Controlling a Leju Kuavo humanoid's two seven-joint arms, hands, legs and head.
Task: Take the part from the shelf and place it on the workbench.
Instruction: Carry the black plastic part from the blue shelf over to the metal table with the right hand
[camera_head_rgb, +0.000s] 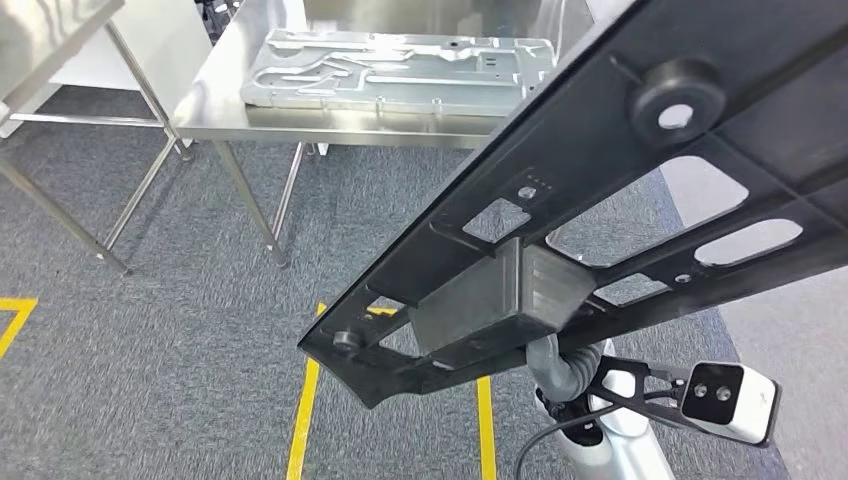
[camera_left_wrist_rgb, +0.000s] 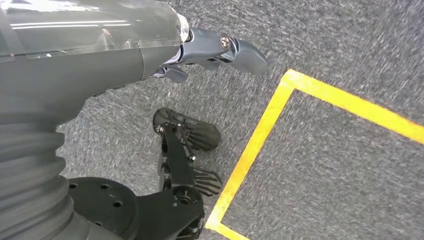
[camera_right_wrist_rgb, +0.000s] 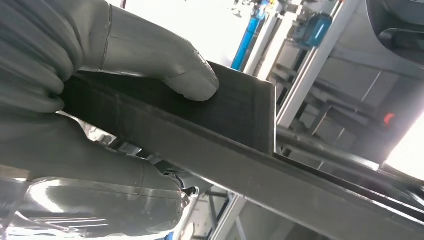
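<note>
A long black plastic part (camera_head_rgb: 600, 170) with cut-outs and a boxy block on its underside slants across the head view from lower left to upper right. My right hand (camera_right_wrist_rgb: 125, 45) grips its edge, the thumb pressing on one face of the black part (camera_right_wrist_rgb: 240, 110) and the fingers on the other. My right wrist (camera_head_rgb: 570, 375) rises under it from the bottom. Ahead stands the steel workbench (camera_head_rgb: 330, 122) carrying a stamped metal plate (camera_head_rgb: 400, 70). My left hand (camera_left_wrist_rgb: 210, 50) hangs over the carpet, fingers apart, holding nothing.
A second steel table (camera_head_rgb: 40, 40) stands at the far left, its thin legs on grey carpet. Yellow floor lines (camera_head_rgb: 305, 410) run between me and the workbench. Metal shelf frames (camera_right_wrist_rgb: 310, 60) rise behind the part in the right wrist view.
</note>
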